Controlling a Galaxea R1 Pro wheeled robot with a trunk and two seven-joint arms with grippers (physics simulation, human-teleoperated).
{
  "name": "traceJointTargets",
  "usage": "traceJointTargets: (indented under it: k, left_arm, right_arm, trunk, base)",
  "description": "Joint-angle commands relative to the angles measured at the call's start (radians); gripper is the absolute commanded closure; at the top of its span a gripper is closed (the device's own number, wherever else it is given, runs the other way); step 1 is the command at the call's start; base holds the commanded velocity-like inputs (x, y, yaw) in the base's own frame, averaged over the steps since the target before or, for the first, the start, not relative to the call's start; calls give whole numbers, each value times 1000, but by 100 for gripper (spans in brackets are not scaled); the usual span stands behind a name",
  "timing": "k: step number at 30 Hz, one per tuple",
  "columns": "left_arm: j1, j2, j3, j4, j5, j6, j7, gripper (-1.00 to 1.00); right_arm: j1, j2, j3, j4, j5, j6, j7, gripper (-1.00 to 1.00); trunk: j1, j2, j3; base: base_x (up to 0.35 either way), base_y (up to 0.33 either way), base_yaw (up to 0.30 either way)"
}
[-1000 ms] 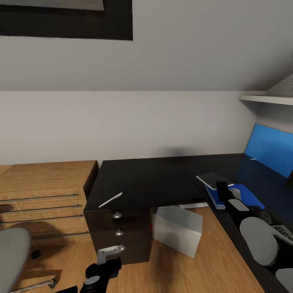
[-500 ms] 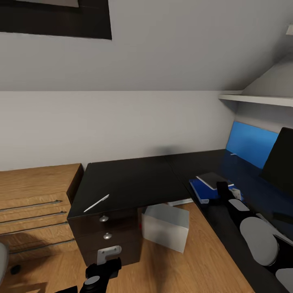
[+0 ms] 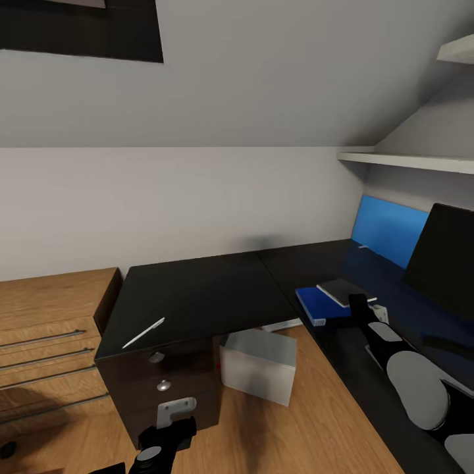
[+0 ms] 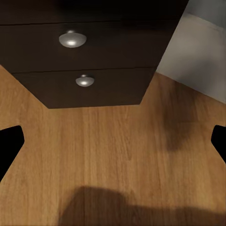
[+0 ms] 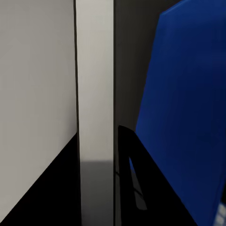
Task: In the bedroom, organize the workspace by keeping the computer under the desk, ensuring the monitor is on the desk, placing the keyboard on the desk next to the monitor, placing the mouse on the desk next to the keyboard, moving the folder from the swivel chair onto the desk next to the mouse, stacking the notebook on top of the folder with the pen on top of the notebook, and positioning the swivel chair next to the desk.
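We are looking over the black L-shaped counter [image 3: 210, 289], and most of the workspace seems to be in order already. The computer [image 3: 258, 365] is sitting on the wood floor under the counter, and the monitor [image 3: 442, 260] is standing at the right by the blue back panel [image 3: 388, 230]. The blue folder [image 3: 318, 304] is lying on the counter with the dark notebook [image 3: 340, 290] held above it in our right gripper. The pen [image 3: 143, 333] is lying alone near the front edge above the drawer unit [image 3: 161, 385], well apart from the folder.

We are judging stacking the notebook on the folder to be the step in hand. Our left gripper [image 3: 176, 409] is hanging low before the drawers; in the left wrist view its fingers [image 4: 10, 146] are spread wide with nothing between them. Our right arm [image 3: 395, 359] is reaching over the counter beside the folder, and its fingers are holding the notebook. Next we are needing to set the notebook down on the folder with the right gripper.
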State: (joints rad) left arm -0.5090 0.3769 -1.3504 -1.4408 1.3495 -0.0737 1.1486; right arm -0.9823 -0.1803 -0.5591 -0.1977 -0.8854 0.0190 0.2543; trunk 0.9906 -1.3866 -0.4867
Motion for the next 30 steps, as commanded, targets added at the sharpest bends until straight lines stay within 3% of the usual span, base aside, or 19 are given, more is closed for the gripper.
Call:
traceJointTargets:
  k: [1,10,15,17,18,19,20,22,24,27,30]
  left_arm:
    - [-2,0,-3,-1,5,-8,2,-100]
    - [-2,10,-7,-16,4,-9,6,-100]
    - [-2,24,-62,-31,4,-9,18,-100]
    - [-2,28,-130,-38,5,-22,38,-100]
    - [-2,31,-253,-43,7,-107,78,-100]
    - [-2,31,-290,-42,8,-143,88,-100]
    - [-2,31,-371,-38,11,-224,102,-100]
    - [-2,30,-451,-32,12,-305,111,-100]
    - [-2,31,-571,-18,13,-435,122,-100]
    - [-2,32,-627,-11,15,-502,126,-100]
    - [-2,32,-646,-8,16,-526,127,-100]
  right_arm:
    - [-1,1,-2,2,-11,2,9,100]
    - [-1,5,-2,2,-12,2,8,100]
    - [-1,5,-2,1,-12,2,8,100]
    - [-1,5,-2,1,-12,2,8,100]
    - [-1,5,-2,1,-12,2,8,100]
    - [-1,5,-2,1,-12,2,8,100]
    - [-1,5,-2,1,-12,2,8,100]
    - [-1,5,-2,1,-12,2,8,100]
    - [-1,5,-2,1,-12,2,8,100]
    - [-1,6,-2,1,-12,2,8,100]
    - [-1,7,-2,1,-12,2,8,100]
  trunk:
    - [0,-1,-1]
    - [0,-1,-1]
    - [0,-1,-1]
    - [0,-1,-1]
    - [0,-1,-1]
    - [0,-1,-1]
    - [0,-1,-1]
    - [0,-1,-1]
    - [0,-1,-1]
    - [0,-1,-1]
    - [0,-1,-1]
  base:
    - [0,0,-5]
    - [0,0,-1]
    - [0,0,0]
    - [0,0,0]
    - [0,0,0]
    - [0,0,0]
    - [0,0,0]
    - [0,0,0]
    - [0,0,0]
    - [0,0,0]
    - [0,0,0]
